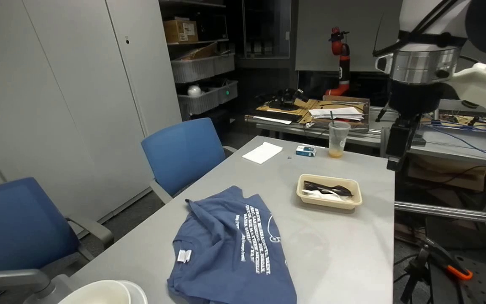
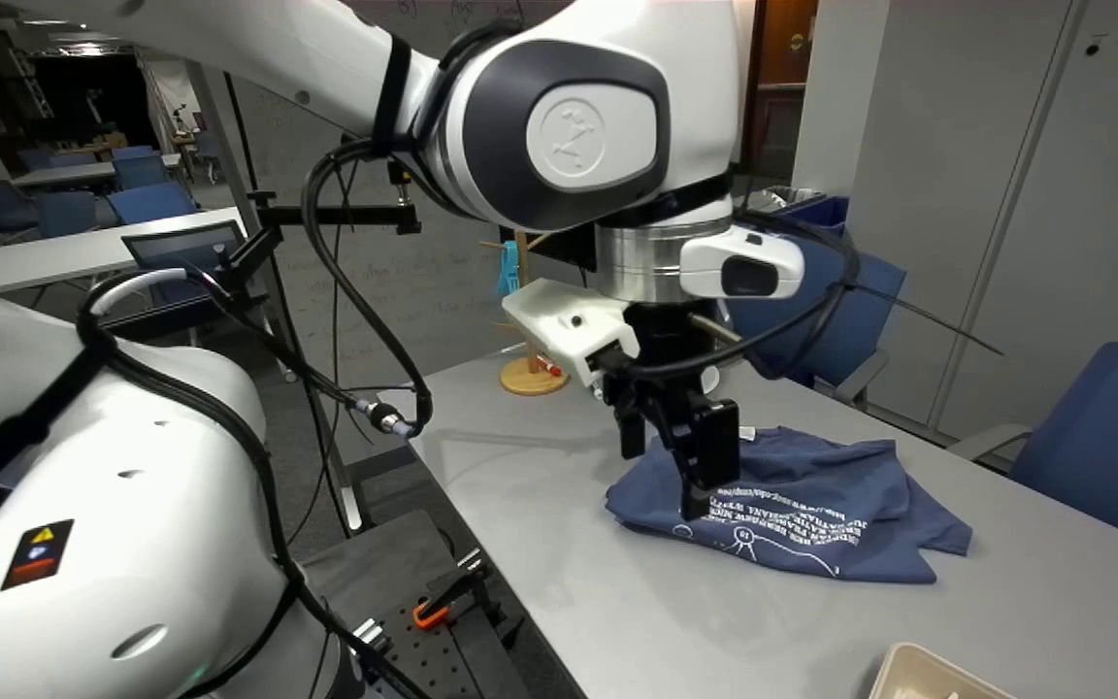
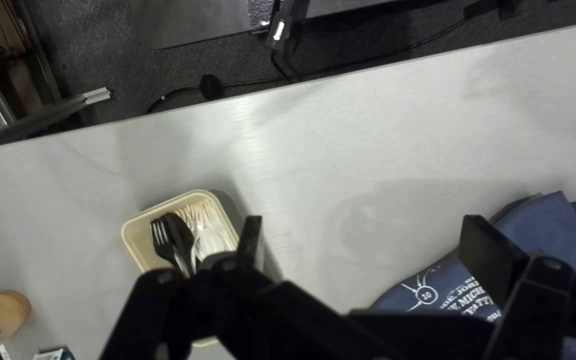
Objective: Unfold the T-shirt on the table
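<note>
The navy T-shirt (image 1: 247, 253) lies rumpled and partly folded on the light grey table (image 1: 336, 249), white lettering up. Its small white tag (image 1: 184, 256) shows at the collar. It is also in an exterior view (image 2: 811, 519), partly behind the gripper, and at lower right in the wrist view (image 3: 553, 225), partly hidden by a finger. My gripper (image 3: 368, 240) is open with nothing between its fingers. It hangs above the table, apart from the shirt, and shows in both exterior views, at the right in an exterior view (image 1: 395, 162) and mid-frame in an exterior view (image 2: 673, 461).
A beige tray (image 1: 331, 204) of black and white cutlery stands near the shirt; it also shows in the wrist view (image 3: 133, 235). A cup (image 1: 338, 141), a small box (image 1: 306, 151) and white paper (image 1: 263, 153) lie farther off. White bowls (image 1: 99, 291) and a wooden stand (image 2: 532, 379) are also on the table.
</note>
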You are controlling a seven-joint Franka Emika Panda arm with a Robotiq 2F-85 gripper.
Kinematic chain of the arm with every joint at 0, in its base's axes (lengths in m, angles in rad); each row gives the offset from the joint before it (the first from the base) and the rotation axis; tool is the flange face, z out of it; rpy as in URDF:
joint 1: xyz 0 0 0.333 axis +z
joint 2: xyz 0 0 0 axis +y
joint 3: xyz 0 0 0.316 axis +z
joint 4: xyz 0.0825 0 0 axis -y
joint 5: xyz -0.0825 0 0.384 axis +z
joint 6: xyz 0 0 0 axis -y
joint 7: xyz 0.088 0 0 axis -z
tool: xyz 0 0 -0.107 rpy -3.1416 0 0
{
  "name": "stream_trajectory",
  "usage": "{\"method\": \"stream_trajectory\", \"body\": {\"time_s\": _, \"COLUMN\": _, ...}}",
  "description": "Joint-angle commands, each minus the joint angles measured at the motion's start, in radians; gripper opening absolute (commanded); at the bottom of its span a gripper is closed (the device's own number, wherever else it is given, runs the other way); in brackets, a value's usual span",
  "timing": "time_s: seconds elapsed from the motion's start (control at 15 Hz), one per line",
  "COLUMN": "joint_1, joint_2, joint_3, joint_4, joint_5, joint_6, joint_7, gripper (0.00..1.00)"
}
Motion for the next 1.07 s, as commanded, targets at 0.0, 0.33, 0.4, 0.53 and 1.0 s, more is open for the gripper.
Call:
{"method": "stream_trajectory", "body": {"time_s": 0.0, "joint_1": 0.098, "joint_2": 0.026, "joint_3": 0.08, "joint_4": 0.015, "joint_5": 0.061, "joint_6": -0.001, "joint_7": 0.054, "gripper": 1.0}}
{"method": "stream_trajectory", "body": {"time_s": 0.33, "joint_1": 0.216, "joint_2": 0.131, "joint_3": 0.182, "joint_4": 0.119, "joint_5": 0.131, "joint_6": -0.02, "joint_7": 0.106, "gripper": 1.0}}
{"method": "stream_trajectory", "body": {"time_s": 0.4, "joint_1": 0.228, "joint_2": 0.133, "joint_3": 0.192, "joint_4": 0.127, "joint_5": 0.128, "joint_6": -0.02, "joint_7": 0.104, "gripper": 1.0}}
{"method": "stream_trajectory", "body": {"time_s": 0.53, "joint_1": 0.224, "joint_2": 0.103, "joint_3": 0.186, "joint_4": 0.091, "joint_5": 0.107, "joint_6": -0.002, "joint_7": 0.105, "gripper": 1.0}}
{"method": "stream_trajectory", "body": {"time_s": 1.0, "joint_1": 0.23, "joint_2": 0.17, "joint_3": 0.19, "joint_4": 0.135, "joint_5": 0.111, "joint_6": 0.007, "joint_7": 0.105, "gripper": 1.0}}
